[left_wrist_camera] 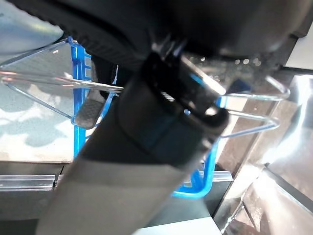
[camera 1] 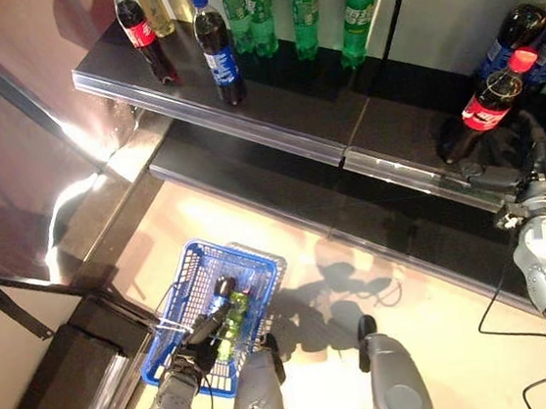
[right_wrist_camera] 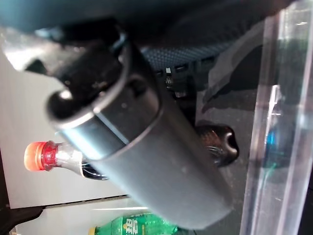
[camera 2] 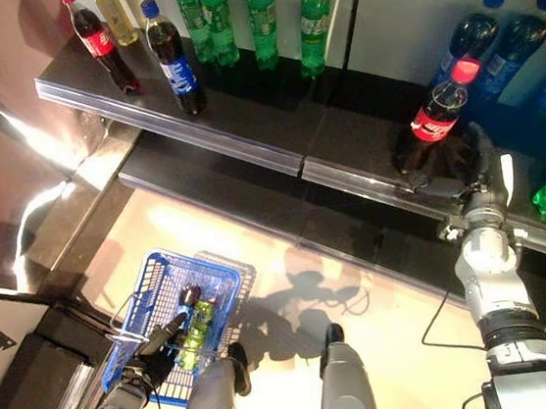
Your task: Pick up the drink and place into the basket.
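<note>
This is a shop aisle, most likely a supermarket's drinks section. Two stepped black display shelves with clear plastic price-strip edges [camera 1: 244, 119] carry rows of upright green soft-drink bottles [camera 1: 305, 8], dark cola bottles with red caps [camera 1: 142, 32] and dark cola bottles with blue caps [camera 1: 217, 48]. A blue wire shopping basket with metal handles [camera 1: 188, 283] holding bottles hangs above the beige floor [camera 1: 360, 274].

Bright overhead light, glare on floor [camera 1: 66, 203], wrist views blurred
</note>
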You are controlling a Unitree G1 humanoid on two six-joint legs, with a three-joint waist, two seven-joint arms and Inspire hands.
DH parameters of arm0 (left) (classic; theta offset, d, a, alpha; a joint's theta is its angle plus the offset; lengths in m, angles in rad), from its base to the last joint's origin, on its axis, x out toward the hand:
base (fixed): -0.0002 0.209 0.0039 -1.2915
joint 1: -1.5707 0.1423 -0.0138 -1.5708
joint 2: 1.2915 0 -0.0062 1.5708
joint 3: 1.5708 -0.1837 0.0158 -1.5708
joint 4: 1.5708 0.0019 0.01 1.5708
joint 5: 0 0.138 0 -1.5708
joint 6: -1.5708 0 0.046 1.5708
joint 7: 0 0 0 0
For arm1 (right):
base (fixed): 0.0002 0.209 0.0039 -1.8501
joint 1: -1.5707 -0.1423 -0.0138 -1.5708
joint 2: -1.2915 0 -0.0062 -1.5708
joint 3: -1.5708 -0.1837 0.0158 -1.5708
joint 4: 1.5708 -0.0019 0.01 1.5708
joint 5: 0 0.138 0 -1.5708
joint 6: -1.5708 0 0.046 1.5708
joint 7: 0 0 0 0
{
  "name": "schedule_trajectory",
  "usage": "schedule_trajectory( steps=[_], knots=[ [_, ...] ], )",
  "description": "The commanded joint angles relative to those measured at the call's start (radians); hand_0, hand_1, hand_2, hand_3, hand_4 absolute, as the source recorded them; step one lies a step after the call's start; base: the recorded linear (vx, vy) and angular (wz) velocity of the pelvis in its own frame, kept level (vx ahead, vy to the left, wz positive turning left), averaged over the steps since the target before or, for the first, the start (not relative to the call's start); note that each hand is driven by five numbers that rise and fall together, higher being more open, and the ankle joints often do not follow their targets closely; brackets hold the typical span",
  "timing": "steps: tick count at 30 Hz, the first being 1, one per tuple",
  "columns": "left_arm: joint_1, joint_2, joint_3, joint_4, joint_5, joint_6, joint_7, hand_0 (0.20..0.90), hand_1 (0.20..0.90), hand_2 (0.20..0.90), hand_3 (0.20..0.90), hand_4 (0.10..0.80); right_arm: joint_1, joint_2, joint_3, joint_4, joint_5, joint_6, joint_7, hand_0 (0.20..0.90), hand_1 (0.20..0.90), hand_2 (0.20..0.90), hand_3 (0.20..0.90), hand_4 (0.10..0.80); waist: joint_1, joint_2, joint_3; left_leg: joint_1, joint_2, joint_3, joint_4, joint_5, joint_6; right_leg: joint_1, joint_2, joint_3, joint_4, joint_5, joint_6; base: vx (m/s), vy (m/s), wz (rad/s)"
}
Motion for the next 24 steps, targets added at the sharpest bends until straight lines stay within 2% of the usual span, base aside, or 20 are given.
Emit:
schedule_trajectory(
  steps=[1, 6, 9, 13, 21, 24],
  knots=[
    [0.218, 0.147, -0.077, -0.072, 0.091, -0.033, -0.075, 0.300, 0.300, 0.300, 0.200, 0.100, -0.046, -0.048, -0.066, -0.016, -0.042, -0.130, -0.115, 0.900, 0.900, 0.900, 0.900, 0.800, 0.049, -0.040, -0.156, -0.134, 0.035, -0.051, 0.104, 0.155, -0.057, 0.138, -0.049, 0.050, -0.127, 0.029, 0.024, 0.081, 0.046, 0.11],
    [0.252, 0.128, -0.066, -0.094, 0.083, -0.044, -0.087, 0.300, 0.300, 0.300, 0.200, 0.100, 0.064, 0.046, -0.111, -0.172, -0.178, -0.196, -0.253, 0.900, 0.900, 0.900, 0.900, 0.800, 0.034, -0.057, -0.198, -0.042, 0.023, -0.015, -0.020, 0.138, -0.044, 0.173, -0.047, 0.063, -0.194, 0.050, 0.048, 0.060, 0.055, 0.01],
    [0.278, 0.100, -0.044, -0.116, 0.077, -0.056, -0.083, 0.300, 0.300, 0.300, 0.200, 0.100, 0.201, 0.099, -0.149, -0.297, -0.286, -0.240, -0.265, 0.900, 0.900, 0.900, 0.900, 0.800, 0.012, -0.068, -0.240, 0.018, 0.015, 0.026, -0.117, 0.124, -0.030, 0.181, -0.043, 0.066, -0.240, 0.064, 0.065, 0.026, 0.062, -0.11],
    [0.295, 0.065, -0.026, -0.144, 0.059, -0.085, -0.066, 0.300, 0.300, 0.300, 0.200, 0.100, 0.318, 0.137, -0.145, -0.395, -0.395, -0.272, -0.264, 0.900, 0.900, 0.900, 0.900, 0.800, -0.014, -0.086, -0.276, 0.077, 0.000, 0.064, -0.219, 0.133, -0.018, 0.178, -0.037, 0.067, -0.288, 0.080, 0.079, -0.059, 0.067, -0.12],
    [0.280, 0.020, 0.013, -0.132, 0.034, -0.142, -0.067, 0.300, 0.300, 0.300, 0.200, 0.100, 0.456, 0.210, -0.093, -0.410, -0.426, -0.300, -0.202, 0.900, 0.900, 0.900, 0.900, 0.800, -0.070, -0.113, -0.324, 0.146, -0.007, 0.105, -0.329, 0.139, -0.016, 0.192, -0.007, 0.088, -0.348, 0.076, 0.073, -0.088, 0.038, -0.13],
    [0.266, 0.009, 0.016, -0.123, 0.018, -0.153, -0.063, 0.300, 0.300, 0.300, 0.200, 0.100, 0.480, 0.238, -0.072, -0.370, -0.391, -0.279, -0.182, 0.900, 0.900, 0.900, 0.900, 0.800, -0.083, -0.118, -0.337, 0.172, -0.007, 0.110, -0.354, 0.135, -0.015, 0.208, 0.006, 0.095, -0.362, 0.069, 0.067, -0.078, 0.046, -0.17]
  ],
)
